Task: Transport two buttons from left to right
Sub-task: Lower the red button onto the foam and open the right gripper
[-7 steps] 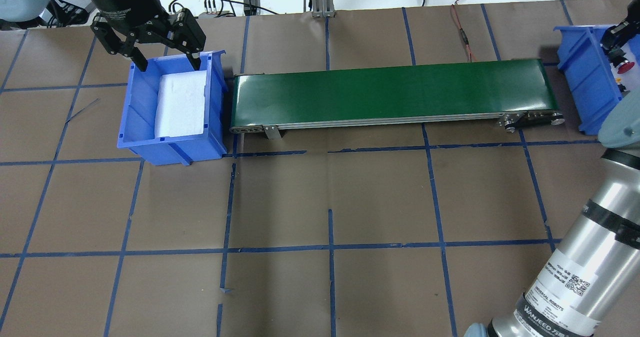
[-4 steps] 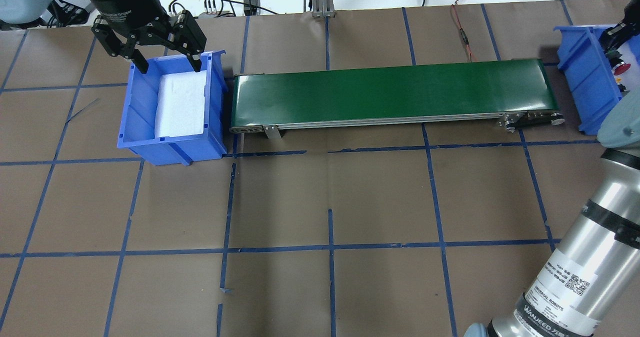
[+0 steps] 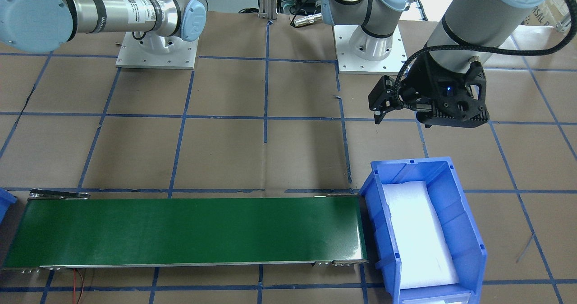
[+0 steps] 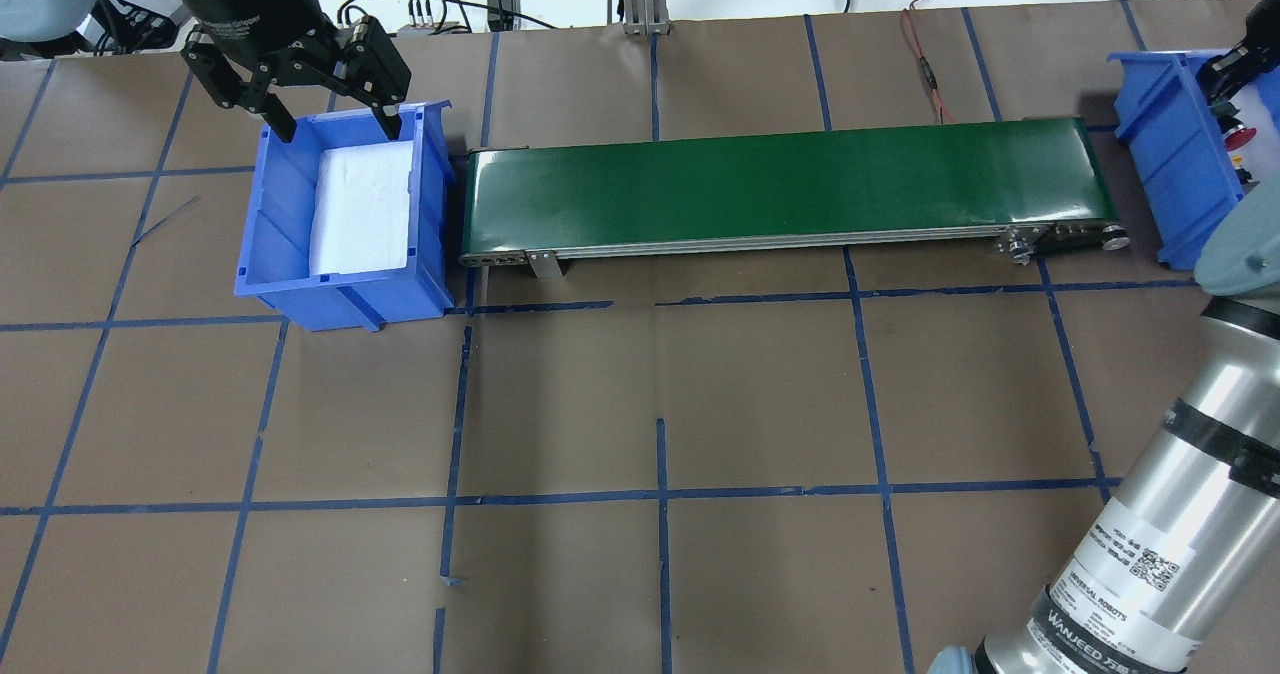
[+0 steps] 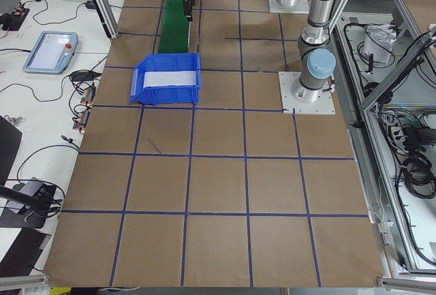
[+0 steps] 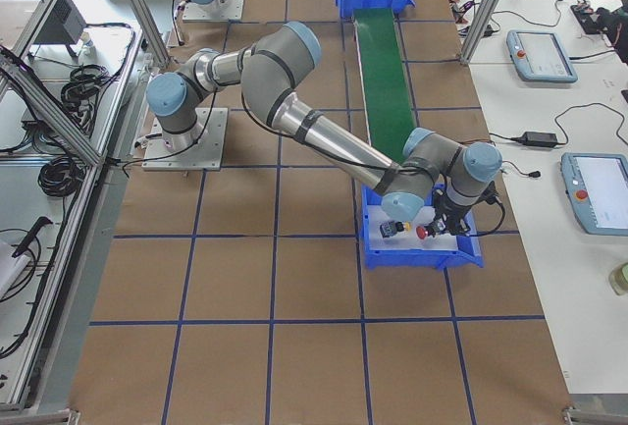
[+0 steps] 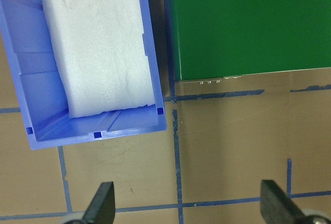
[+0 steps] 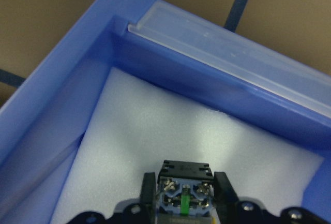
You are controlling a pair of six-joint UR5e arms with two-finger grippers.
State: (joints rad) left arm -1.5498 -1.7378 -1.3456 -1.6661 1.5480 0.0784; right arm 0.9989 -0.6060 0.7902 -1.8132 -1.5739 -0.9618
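"Where was the red-capped button (image 6: 424,233)?"

"Inside the right bin (image 6: 412,258), over its white foam (image 8: 155,131), with its contact block pinched between the right gripper's (image 8: 184,180) fingers."

"And the second button (image 6: 392,228)?"

"It lay on the foam beside it."

"And the left gripper (image 4: 338,132)?"

"It hung with its fingers spread wide near the left bin (image 4: 340,294), by the green conveyor (image 4: 780,184)."
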